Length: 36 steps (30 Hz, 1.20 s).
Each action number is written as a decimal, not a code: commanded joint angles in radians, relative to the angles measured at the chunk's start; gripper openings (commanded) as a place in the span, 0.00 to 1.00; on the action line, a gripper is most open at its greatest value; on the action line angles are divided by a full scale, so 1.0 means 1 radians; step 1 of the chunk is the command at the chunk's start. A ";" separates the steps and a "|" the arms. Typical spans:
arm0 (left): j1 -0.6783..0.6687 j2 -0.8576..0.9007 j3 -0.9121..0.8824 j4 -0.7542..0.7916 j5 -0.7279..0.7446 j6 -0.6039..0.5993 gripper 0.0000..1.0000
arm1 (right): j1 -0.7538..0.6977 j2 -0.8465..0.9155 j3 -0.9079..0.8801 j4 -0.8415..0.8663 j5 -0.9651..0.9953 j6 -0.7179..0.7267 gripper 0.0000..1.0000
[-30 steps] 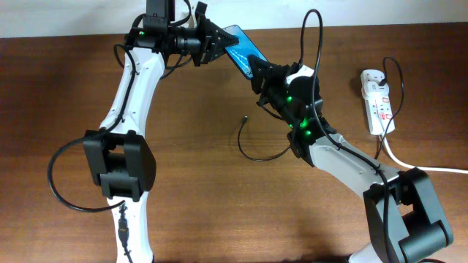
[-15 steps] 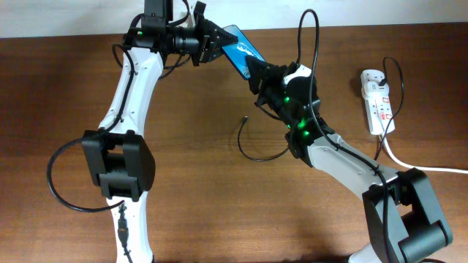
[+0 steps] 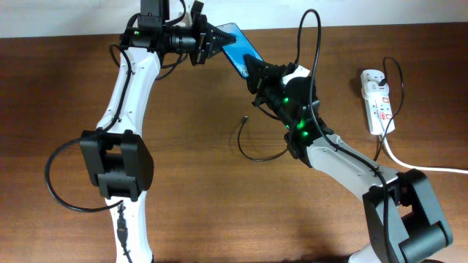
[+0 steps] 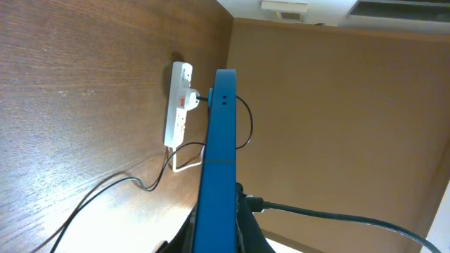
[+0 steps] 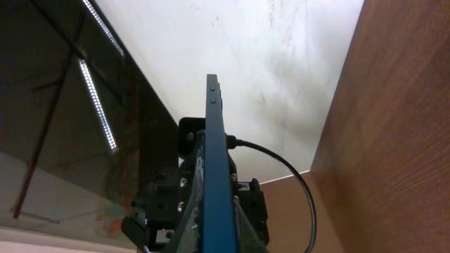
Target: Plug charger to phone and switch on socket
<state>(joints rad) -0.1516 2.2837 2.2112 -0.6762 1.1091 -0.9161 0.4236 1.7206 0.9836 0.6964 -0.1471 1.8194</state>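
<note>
The phone (image 3: 235, 44), blue, is held off the table at the back, tilted, between both grippers. My left gripper (image 3: 213, 39) is shut on its upper left end. My right gripper (image 3: 254, 69) is shut on its lower right end. In the left wrist view the phone (image 4: 218, 154) stands edge-on between the jaws (image 4: 221, 240). In the right wrist view it (image 5: 214, 161) is also edge-on between the jaws (image 5: 214, 240). The charger (image 3: 252, 150) lies curled on the table, its plug tip (image 3: 245, 117) free. The socket (image 3: 377, 98) lies at the far right and also shows in the left wrist view (image 4: 178, 102).
A thick white cord (image 3: 424, 166) runs from the socket off the right edge. A black plug and cable (image 3: 391, 69) sit at the socket's far end. The right arm (image 3: 344, 157) lies across the charger's cable. A wall edge runs along the table's back.
Both grippers and the phone have shifted slightly left and up. The charger and the socket have not moved.
</note>
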 commanded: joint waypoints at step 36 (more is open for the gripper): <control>0.154 -0.006 0.015 -0.403 0.123 0.708 0.00 | -0.095 0.272 0.217 -0.951 -0.365 -1.005 0.24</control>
<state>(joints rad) 0.0021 2.2837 2.2124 -1.0782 1.1820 -0.2237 0.3233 1.9522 1.2030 -0.2779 -0.4835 0.7830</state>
